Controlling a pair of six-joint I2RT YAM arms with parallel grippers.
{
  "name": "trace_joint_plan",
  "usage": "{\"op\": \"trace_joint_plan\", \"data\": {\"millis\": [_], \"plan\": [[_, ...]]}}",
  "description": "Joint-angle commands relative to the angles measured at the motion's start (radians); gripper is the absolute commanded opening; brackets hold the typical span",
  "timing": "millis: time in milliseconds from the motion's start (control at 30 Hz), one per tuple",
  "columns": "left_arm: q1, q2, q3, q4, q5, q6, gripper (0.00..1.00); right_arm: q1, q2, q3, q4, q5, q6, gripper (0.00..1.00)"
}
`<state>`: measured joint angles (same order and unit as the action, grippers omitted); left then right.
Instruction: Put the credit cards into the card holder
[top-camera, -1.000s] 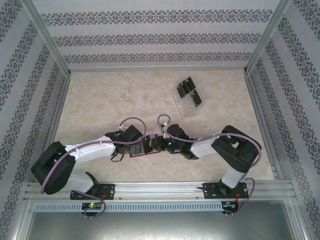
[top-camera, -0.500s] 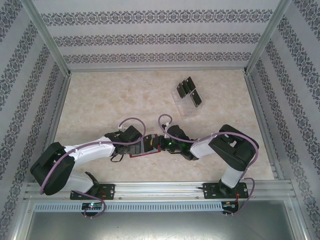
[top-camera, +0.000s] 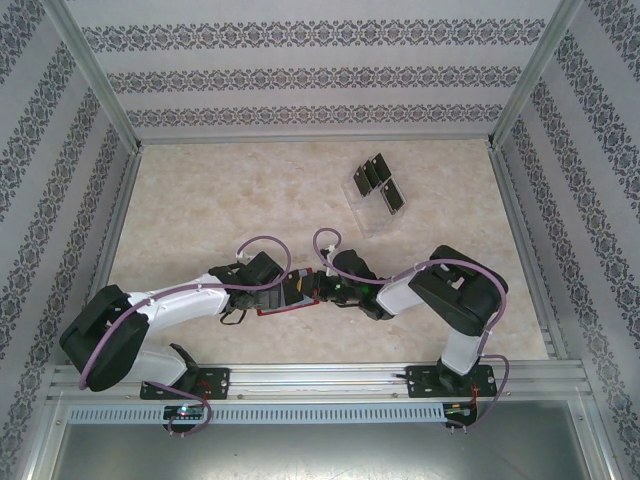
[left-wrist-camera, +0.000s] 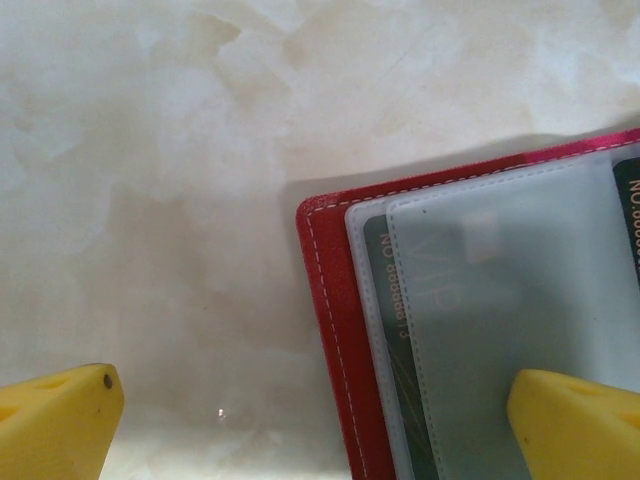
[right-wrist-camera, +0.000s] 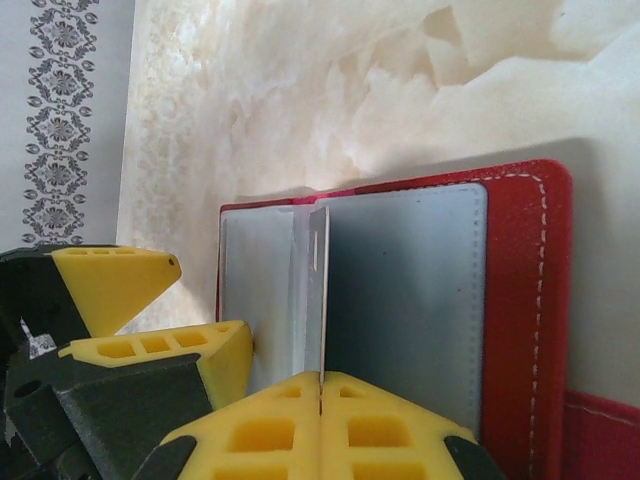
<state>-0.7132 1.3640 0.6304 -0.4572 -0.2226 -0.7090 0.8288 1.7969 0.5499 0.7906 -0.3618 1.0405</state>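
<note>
Right over the open red card holder (right-wrist-camera: 520, 300), the right pincer (right-wrist-camera: 322, 385) is clenching what looks like a credit card (right-wrist-camera: 323, 290) on edge, its length running out from the fingertips along the holder's middle fold. Opposite, the left pincer (left-wrist-camera: 315, 420) is gaping, one finger over the holder's clear sleeve, both forearms reaching low across the tabletop (top-camera: 220, 200).

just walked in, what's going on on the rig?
Both arms meet over the open red card holder. The right arm's fingers are shut on a thin sheet standing edge-on over its grey inside; card or sleeve leaf, can't tell. The left arm's fingers are spread wide, one over a clear pocket holding a card. More black cards wait on the clear stand.
</note>
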Motion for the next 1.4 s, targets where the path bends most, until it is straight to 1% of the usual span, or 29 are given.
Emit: {"op": "trace_joint_plan", "data": {"millis": [0,167,300,600,800,1000,1167,1367], "plan": [[-0.005,-0.007,-0.026,-0.048,-0.025,-0.013,1.0,0.004,0.028,0.018,-0.015,-0.027,0.004,0.0],[-0.004,-0.051,-0.031,-0.103,-0.072,-0.043,1.0,-0.008,0.033,0.006,-0.013,-0.022,0.022,0.0],[-0.005,-0.08,-0.042,-0.131,-0.085,-0.06,1.0,-0.009,0.036,0.012,-0.021,-0.025,0.025,0.0],[-0.003,-0.052,-0.073,-0.112,-0.073,-0.085,1.0,-0.017,0.045,0.027,-0.042,-0.045,0.03,0.0],[-0.004,-0.049,-0.082,-0.101,-0.072,-0.087,1.0,-0.033,0.055,0.037,-0.039,-0.089,0.036,0.0],[-0.003,-0.05,-0.087,-0.098,-0.068,-0.091,1.0,-0.037,0.071,0.05,-0.017,-0.141,0.033,0.0],[-0.003,-0.052,-0.092,-0.092,-0.063,-0.092,1.0,-0.038,0.09,0.051,0.041,-0.168,0.052,0.0],[-0.003,-0.054,-0.097,-0.087,-0.058,-0.091,1.0,-0.031,0.114,0.063,0.067,-0.181,0.071,0.0]]}}
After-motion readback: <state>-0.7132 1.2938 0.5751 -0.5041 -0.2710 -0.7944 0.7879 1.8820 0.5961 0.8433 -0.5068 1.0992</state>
